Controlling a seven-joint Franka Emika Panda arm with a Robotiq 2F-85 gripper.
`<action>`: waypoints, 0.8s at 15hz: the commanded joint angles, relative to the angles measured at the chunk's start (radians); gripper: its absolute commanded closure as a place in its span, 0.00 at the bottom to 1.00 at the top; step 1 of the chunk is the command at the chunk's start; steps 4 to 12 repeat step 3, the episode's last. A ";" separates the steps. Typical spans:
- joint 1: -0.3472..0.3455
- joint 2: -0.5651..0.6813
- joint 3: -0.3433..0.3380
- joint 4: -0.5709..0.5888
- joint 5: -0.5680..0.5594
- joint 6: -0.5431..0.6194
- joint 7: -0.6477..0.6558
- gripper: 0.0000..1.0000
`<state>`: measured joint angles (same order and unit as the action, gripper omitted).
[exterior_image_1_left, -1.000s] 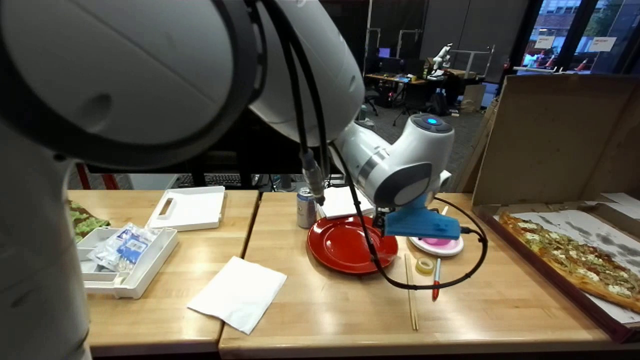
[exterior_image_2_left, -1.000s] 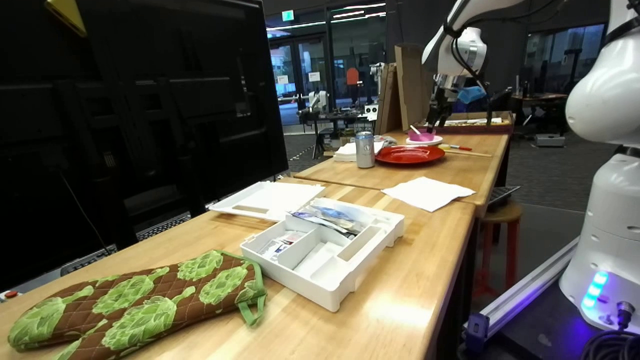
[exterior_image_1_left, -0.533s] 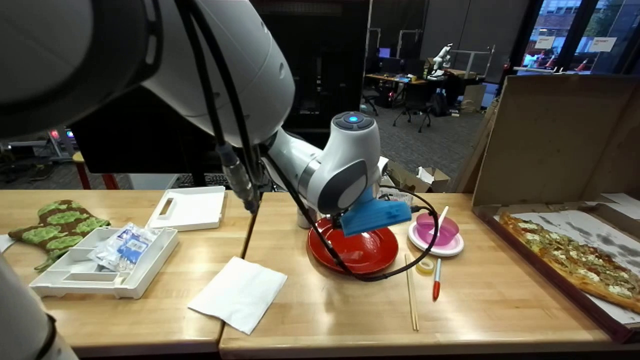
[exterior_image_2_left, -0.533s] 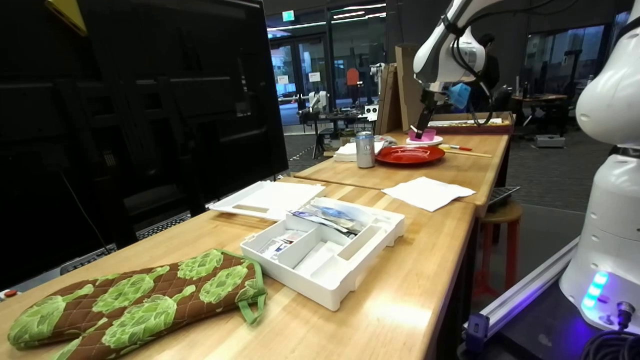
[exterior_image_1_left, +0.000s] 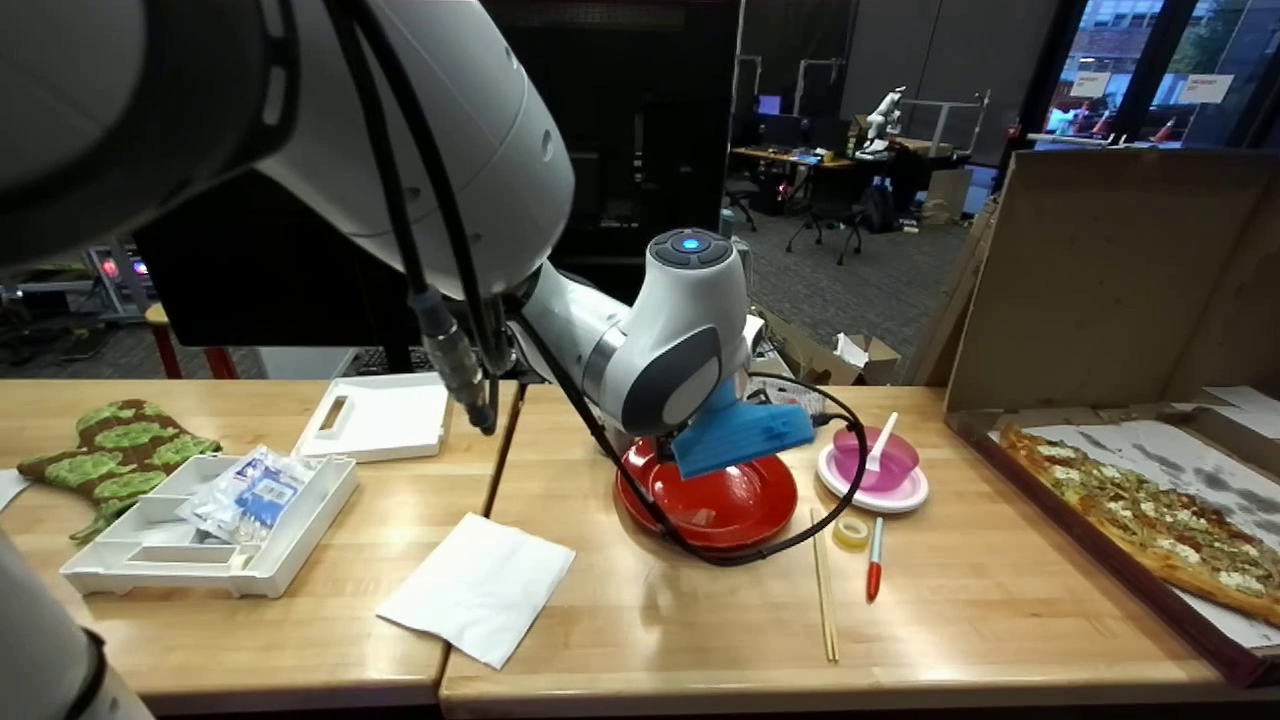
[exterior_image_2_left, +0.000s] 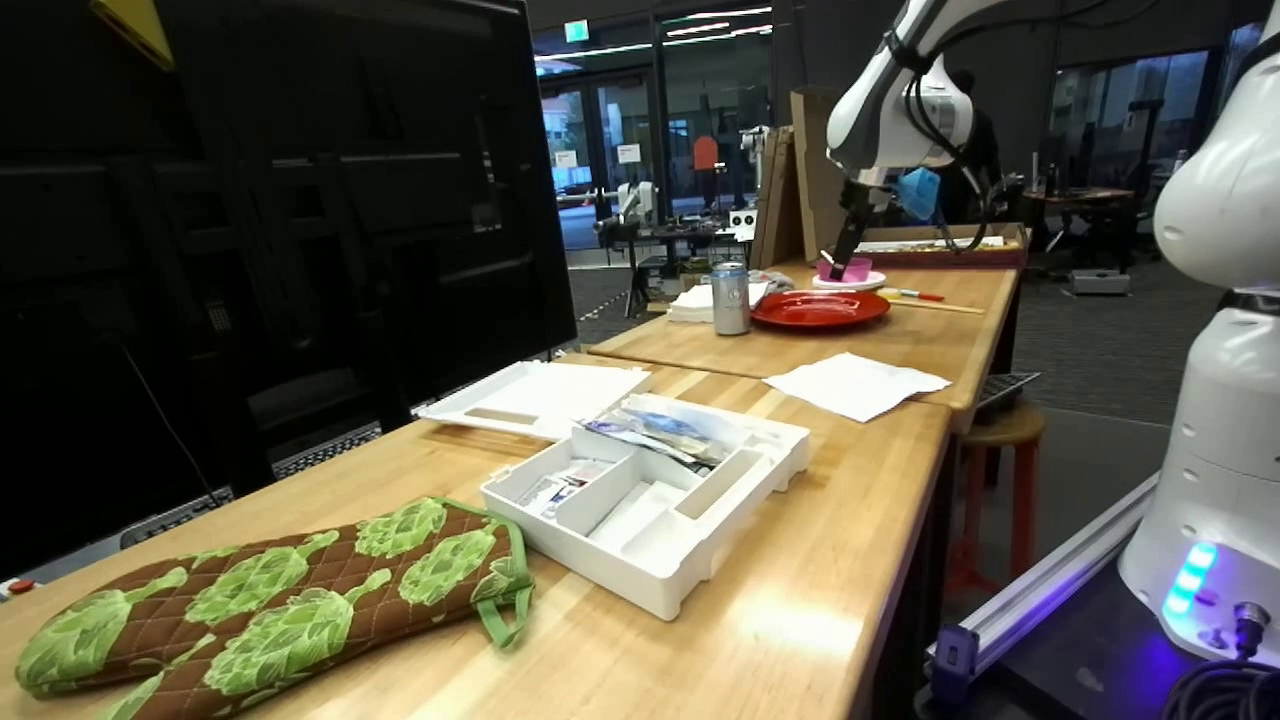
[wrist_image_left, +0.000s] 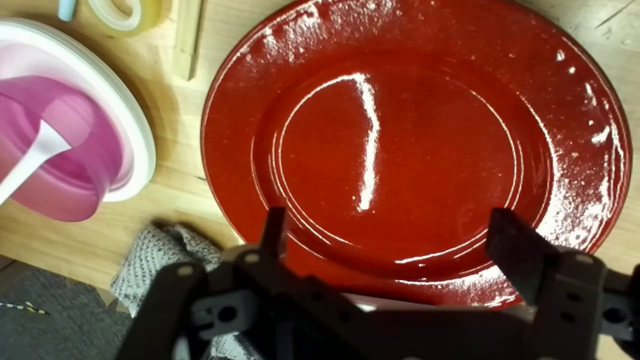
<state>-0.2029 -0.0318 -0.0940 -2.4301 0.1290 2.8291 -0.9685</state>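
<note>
Wide apart, the dark fingers of my gripper (wrist_image_left: 387, 212) frame only air in the wrist view, with the glossy red plate (wrist_image_left: 400, 150) below them. A pink bowl (wrist_image_left: 82, 145) with a white spoon (wrist_image_left: 30, 160) inside sits on stacked white plates (wrist_image_left: 142, 145), left of the red plate in that view. The fingers (exterior_image_2_left: 849, 240) point down in an exterior view and overlap the pink bowl there; their height above the table is hard to judge. A blue cover (exterior_image_1_left: 745, 440) on the wrist hides the fingertips in an exterior view.
Near the red plate lie chopsticks (exterior_image_1_left: 824, 590), a tape roll (exterior_image_1_left: 851, 532), a marker (exterior_image_1_left: 874, 560), a grey cloth (wrist_image_left: 155, 255) and a can (exterior_image_2_left: 731, 300). A pizza box (exterior_image_1_left: 1110, 280) stands open. A napkin (exterior_image_1_left: 480, 590), white case (exterior_image_2_left: 650, 500), its lid (exterior_image_2_left: 535, 395) and oven mitt (exterior_image_2_left: 290, 600) lie farther off.
In an exterior view the arm has swung left and the pink bowl has come into sight from behind it. Over the last half second it shifts only slightly. The tabletop objects stay put.
</note>
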 joint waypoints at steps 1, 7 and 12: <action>0.001 0.000 0.001 0.000 0.000 0.000 0.000 0.00; 0.000 0.000 0.000 0.000 0.000 0.000 0.000 0.00; 0.000 0.000 0.000 0.000 0.000 0.000 0.000 0.00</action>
